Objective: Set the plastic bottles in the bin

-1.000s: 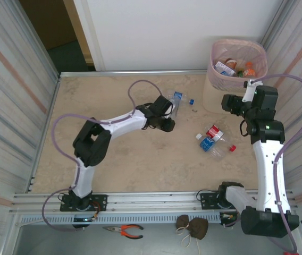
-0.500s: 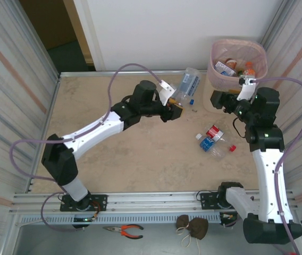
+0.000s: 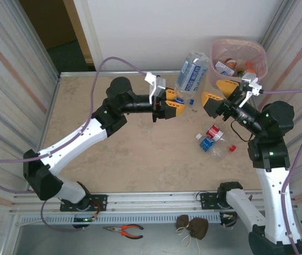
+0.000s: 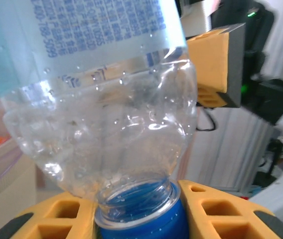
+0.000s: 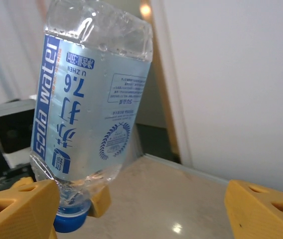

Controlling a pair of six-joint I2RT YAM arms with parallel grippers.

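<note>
**Bottle gripped by its cap in the left gripper; right gripper open beside it**

Left gripper [image 3: 176, 102]: clenched on the blue cap [image 4: 140, 221] of a clear bottle [image 3: 192, 71]. In the left wrist view the cap sits squarely between the two yellow fingers [image 4: 57, 221], one on each side. The neck and shoulder rise straight out of them. The bottle is inverted, cap down, and its blue-printed body tilts up and away from the fingers. It is held above the table [image 3: 151, 154], just left of the bin [image 3: 213, 69] and not over its rim.

Right gripper [image 3: 217, 94]: released, fingers spread wide, nothing between them. It faces the bottle from the right and stands near it. In the right wrist view the bottle [image 5: 89, 109] stands toward the left side of the gap. Its neck is close by the left-hand finger [image 5: 17, 209], but contact there cannot be confirmed. The other finger is well apart from it.

Bin: a carton, an orange bottle and a few other small items lie inside.

Table: two more bottles [image 3: 214, 139] lie together near the right arm.
</note>
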